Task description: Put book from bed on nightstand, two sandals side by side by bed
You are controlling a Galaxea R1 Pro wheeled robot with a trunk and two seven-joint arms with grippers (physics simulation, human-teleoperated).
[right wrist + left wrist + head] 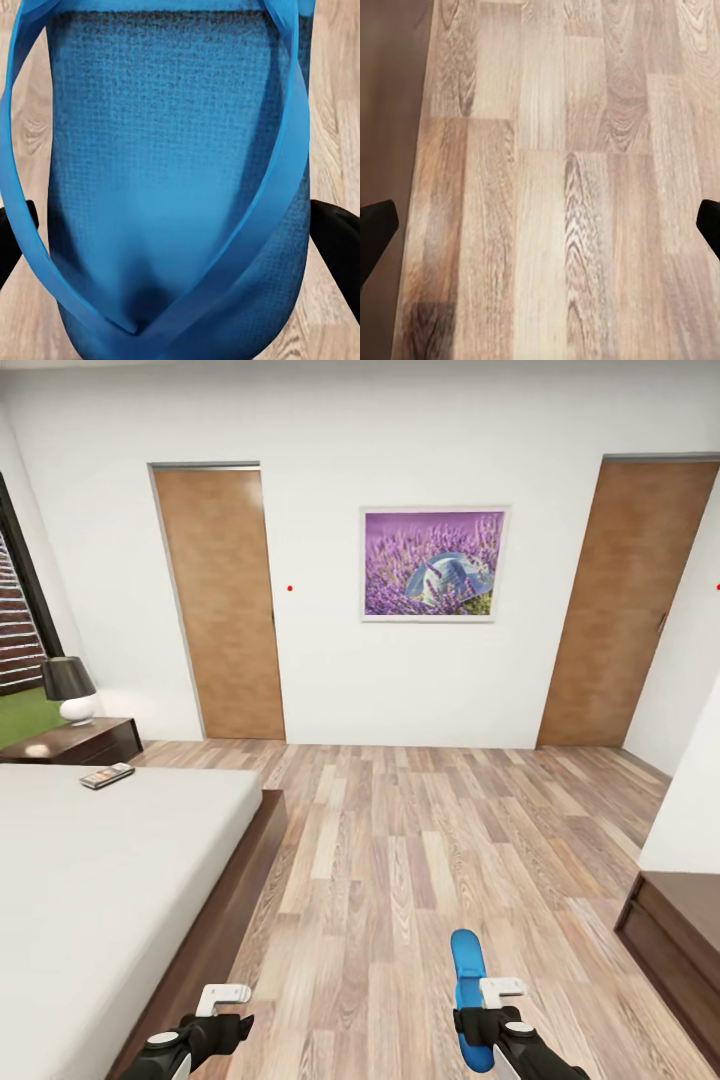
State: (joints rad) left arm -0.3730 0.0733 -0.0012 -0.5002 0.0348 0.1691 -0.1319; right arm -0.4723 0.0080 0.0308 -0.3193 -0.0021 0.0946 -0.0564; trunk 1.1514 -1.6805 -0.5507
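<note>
At nine o'clock in the head view lies the bed, the book near its far corner, a nightstand just beyond. At five o'clock the right gripper pinches one blue sandal above the floor. At seven o'clock the left gripper hangs spread.

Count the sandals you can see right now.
1. One blue sandal sits in the right tool over the floor, right of the bed; the right wrist view shows it close up. The second may be out of frame.
</note>
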